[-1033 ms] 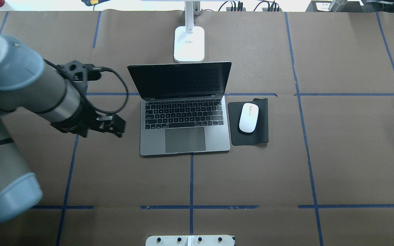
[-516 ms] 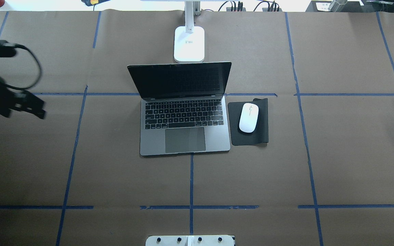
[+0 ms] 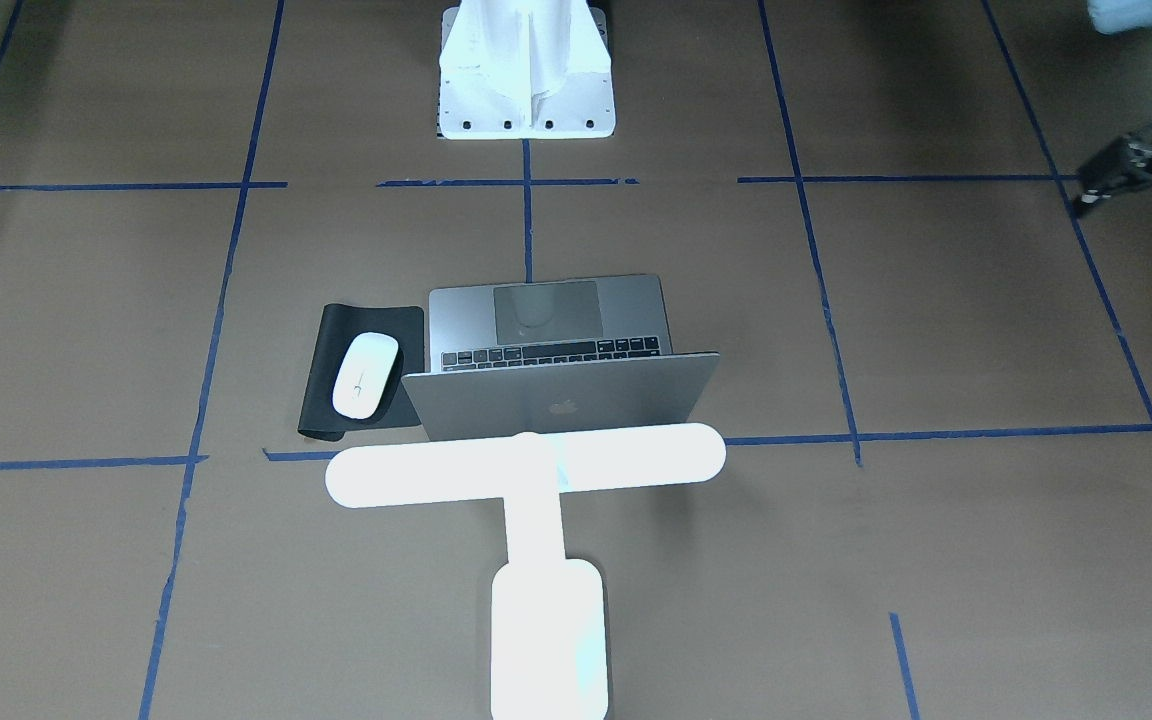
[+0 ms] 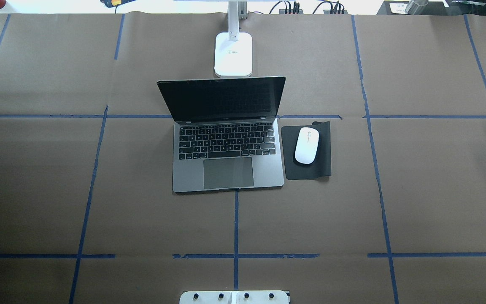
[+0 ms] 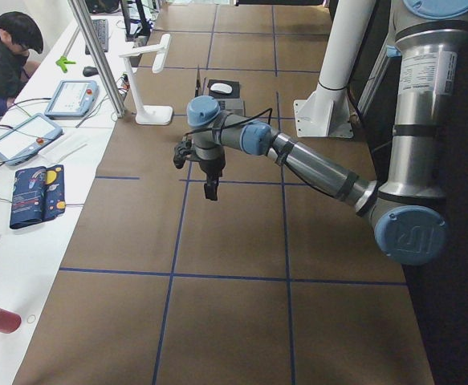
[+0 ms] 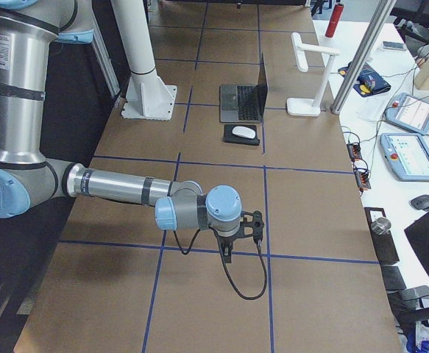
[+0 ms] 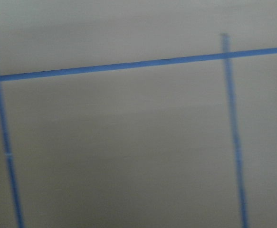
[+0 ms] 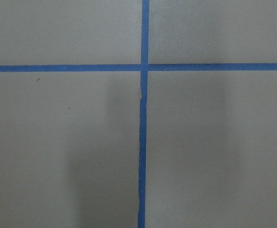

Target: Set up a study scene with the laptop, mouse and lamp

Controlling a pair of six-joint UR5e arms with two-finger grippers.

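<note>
The silver-grey laptop (image 4: 228, 169) stands open at the table's middle, its screen dark; its lid with the logo faces the front view (image 3: 561, 400). The white mouse (image 4: 306, 145) (image 3: 366, 374) lies on a black pad beside the laptop. The glowing T-shaped lamp (image 3: 526, 465) stands behind the laptop, its base (image 4: 233, 52) at the far table edge. My left gripper (image 3: 1086, 197) (image 5: 209, 192) hangs empty over bare paper far from the laptop, fingers spread wide. My right gripper (image 6: 225, 254) shows only in the exterior right view; it is open and empty.
The black mouse pad (image 4: 323, 164) lies right of the laptop. The white bolted pedestal (image 3: 526, 70) (image 4: 234, 297) stands at the robot's side. Brown paper with blue tape lines covers the table. Both wrist views show only paper and tape. A person (image 5: 1, 56) sits at a side desk.
My left arm has pulled back to the left and out of the overhead view. The laptop, mouse and lamp have not moved.
</note>
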